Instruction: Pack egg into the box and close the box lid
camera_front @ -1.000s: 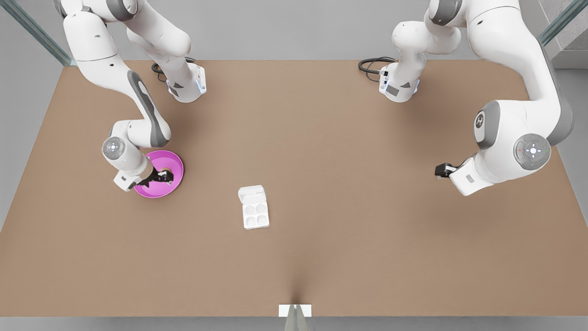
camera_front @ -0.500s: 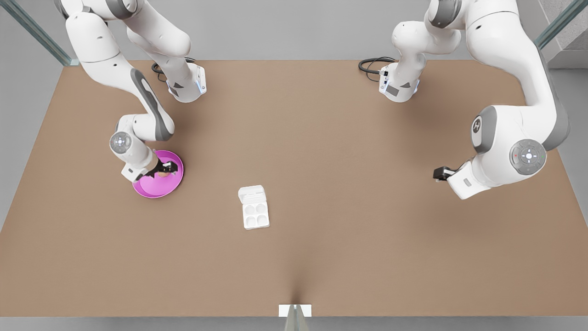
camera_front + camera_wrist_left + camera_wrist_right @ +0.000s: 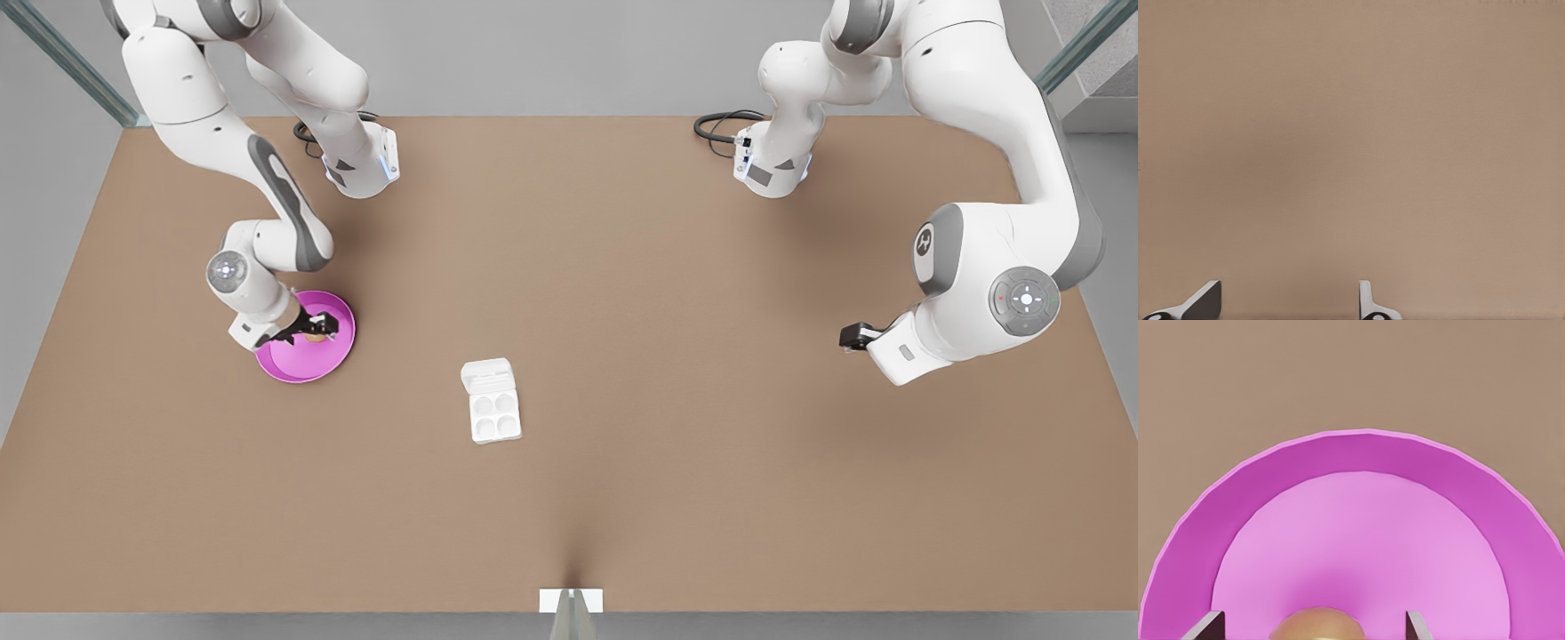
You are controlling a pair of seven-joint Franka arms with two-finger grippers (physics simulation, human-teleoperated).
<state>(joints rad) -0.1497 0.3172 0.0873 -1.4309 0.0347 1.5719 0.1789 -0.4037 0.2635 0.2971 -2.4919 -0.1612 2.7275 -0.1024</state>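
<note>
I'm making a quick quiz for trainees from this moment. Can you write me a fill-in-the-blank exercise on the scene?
1. The egg lies on the ____ plate.
2. The right gripper has one finger on each side of the ____.
3. The box lid stands ____, and the four cups of the box are empty.
4. The left gripper waits open above the bare ____.

Missing words: pink; egg; open; table

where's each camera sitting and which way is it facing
Front view: high off the arms, looking down on the table, both arms, the box.
Left wrist view: on the waiting arm at the front view's right, facing bare table, left gripper fingertips apart.
Right wrist view: over the pink plate, right gripper straddling the egg.
Shared with front: plate, egg.
</note>
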